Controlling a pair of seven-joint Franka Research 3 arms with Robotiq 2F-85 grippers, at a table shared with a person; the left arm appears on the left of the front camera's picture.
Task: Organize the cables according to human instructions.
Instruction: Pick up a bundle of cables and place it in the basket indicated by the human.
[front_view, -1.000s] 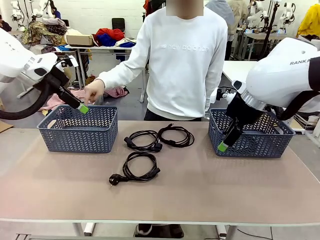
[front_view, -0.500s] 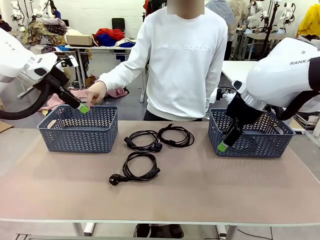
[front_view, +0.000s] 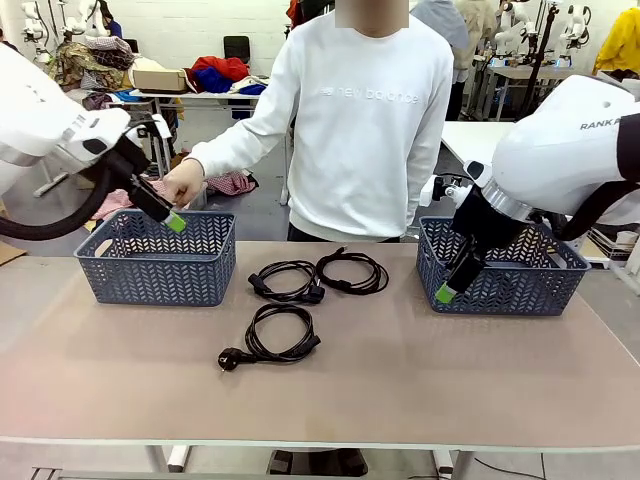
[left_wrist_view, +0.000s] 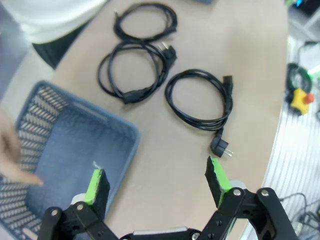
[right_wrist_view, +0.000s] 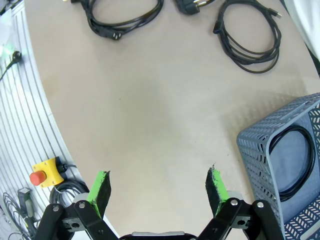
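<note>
Both pincers are gaping wide, empty. The left gripper (front_view: 176, 222) is hanging over the left basket (front_view: 150, 272), upper left, beside the person's hand (front_view: 183, 183). The right gripper (front_view: 446, 293) is hanging by the right basket (front_view: 520, 287). Three coiled power cords (front_view: 280, 355) are lying mid-frame, and a fourth cord (right_wrist_view: 272, 165) is sitting inside the right basket. Risks: clipping the hand, or neighbouring coils snagging.

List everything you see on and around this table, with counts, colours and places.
table: one, tan
baskets: two, blue-grey; left basket and right basket at opposite ends
cables: four, black coils; three mid-table, one inside the right basket
stop button: at least one, yellow with red cap, beyond the near edge
person: one, white top, far side
hand: one, over the left basket
left gripper: open, green pads, above the left basket
right gripper: open, green pads, in front of the right basket
</note>
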